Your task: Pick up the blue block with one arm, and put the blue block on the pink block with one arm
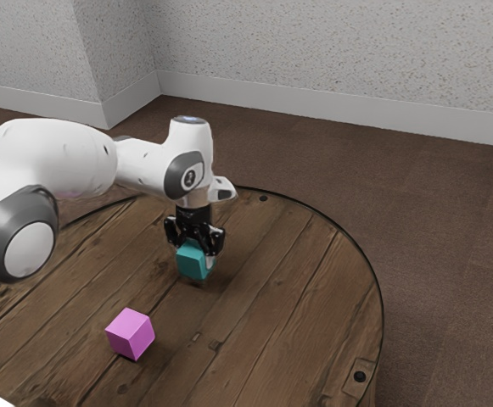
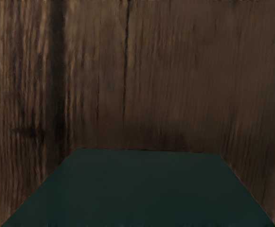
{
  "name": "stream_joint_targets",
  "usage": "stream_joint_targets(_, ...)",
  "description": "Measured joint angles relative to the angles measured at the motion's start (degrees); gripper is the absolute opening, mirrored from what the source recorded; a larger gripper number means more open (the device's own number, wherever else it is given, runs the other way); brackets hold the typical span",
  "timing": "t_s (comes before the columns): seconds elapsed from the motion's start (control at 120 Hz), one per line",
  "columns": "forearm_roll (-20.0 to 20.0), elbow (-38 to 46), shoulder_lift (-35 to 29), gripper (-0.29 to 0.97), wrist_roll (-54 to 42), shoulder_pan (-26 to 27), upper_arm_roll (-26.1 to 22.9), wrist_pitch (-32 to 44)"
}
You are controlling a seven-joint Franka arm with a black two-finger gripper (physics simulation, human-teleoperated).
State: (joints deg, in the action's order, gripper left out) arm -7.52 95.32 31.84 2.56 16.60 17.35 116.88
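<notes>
Black pincer pinches the blue block, a smooth teal-blue cube, from two sides near the middle of the round table of rough, grainy planks. The matte pink block, also a cube, sits apart, nearer the table's front edge.

The white arm comes in from the exterior view's left, its thick links reaching toward the right. At the wrist it bends to hang straight down. The black gripper points at the table, its 2 fingers pressed against opposite sides of the blue block.
</notes>
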Motion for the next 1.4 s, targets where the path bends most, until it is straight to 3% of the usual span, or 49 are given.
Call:
stream_joint_targets(0.308,1.3,23.6,-23.4,0.39,-4.1,2.2,1.9,-0.3)
stream_joint_targets(0.642,5.1,37.6,-38.0,0.38,-6.7,4.4,3.8,-0.4)
stream_joint_targets(1.033,6.6,43.6,-41.7,0.39,-7.9,3.0,4.8,-1.1)
stream_joint_targets(1.4,6.7,44.2,-41.9,0.39,-8.3,2.5,6.6,-1.2)
